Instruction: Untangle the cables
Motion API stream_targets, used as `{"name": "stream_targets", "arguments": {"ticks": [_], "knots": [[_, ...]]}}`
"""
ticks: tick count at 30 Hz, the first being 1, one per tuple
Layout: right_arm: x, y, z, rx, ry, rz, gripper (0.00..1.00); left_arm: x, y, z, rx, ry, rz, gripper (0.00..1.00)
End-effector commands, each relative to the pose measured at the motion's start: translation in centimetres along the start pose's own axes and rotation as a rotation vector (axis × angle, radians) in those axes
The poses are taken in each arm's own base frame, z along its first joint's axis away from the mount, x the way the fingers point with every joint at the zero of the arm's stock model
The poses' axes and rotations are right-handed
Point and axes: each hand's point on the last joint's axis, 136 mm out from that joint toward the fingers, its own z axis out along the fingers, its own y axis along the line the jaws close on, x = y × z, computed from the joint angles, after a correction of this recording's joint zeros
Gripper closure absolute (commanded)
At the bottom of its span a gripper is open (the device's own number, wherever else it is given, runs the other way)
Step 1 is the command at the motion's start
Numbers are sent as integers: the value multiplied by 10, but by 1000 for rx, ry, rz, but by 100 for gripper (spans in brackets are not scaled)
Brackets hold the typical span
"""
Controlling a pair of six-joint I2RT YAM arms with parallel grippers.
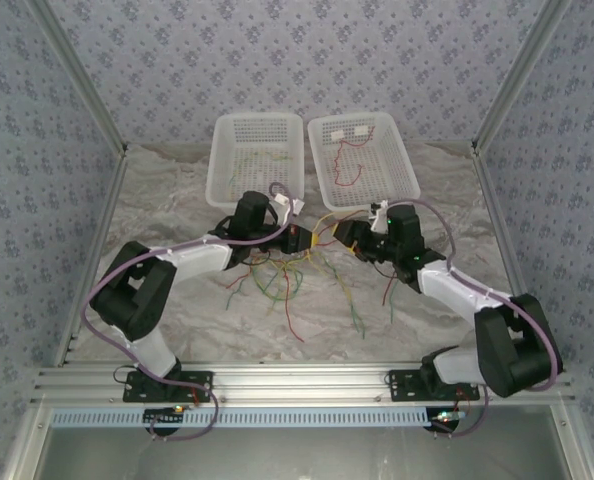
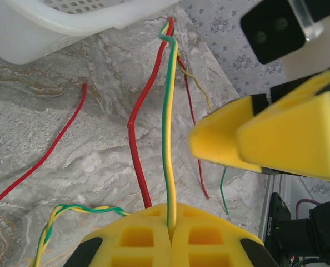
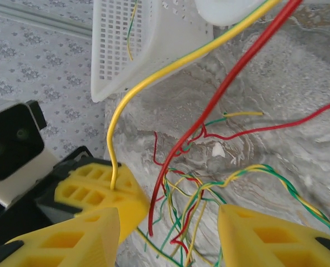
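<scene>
The cables (image 1: 277, 268), thin red, green and yellow wires, lie in a loose tangle at mid-tabletop, just in front of two white baskets (image 1: 220, 170) at the far edge. The left gripper (image 2: 170, 225) is clamped on one yellow-green cable (image 2: 169, 139), while the right gripper (image 3: 170, 217) has its jaws apart, in the air above the tangle. The tabletop (image 1: 167, 200) is grey marbled, with flower-patterned walls (image 1: 297, 50) around it.
</scene>
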Motion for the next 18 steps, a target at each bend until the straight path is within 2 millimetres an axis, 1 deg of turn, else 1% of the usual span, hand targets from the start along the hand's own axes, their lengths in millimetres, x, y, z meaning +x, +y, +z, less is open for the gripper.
{"name": "stream_targets", "arguments": {"ticks": [1, 5, 10, 11, 14, 18], "knots": [[-20, 16, 11, -38, -62, -20, 48, -21, -30, -7, 75, -56, 60, 100], [-22, 10, 22, -17, -79, -26, 48, -25, -38, -9, 94, -68, 69, 100], [-33, 0, 34, -2, -122, -12, 46, -25, -51, -10, 126, -78, 86, 100], [-36, 1, 38, -14, -129, -8, 46, -25, -56, -11, 141, -79, 90, 100], [-40, 7, 49, -50, -138, 1, 45, -24, -62, -12, 147, -85, 98, 100], [-45, 15, 53, -68, -158, 5, 44, -22, -64, -15, 157, -104, 95, 100]]}}
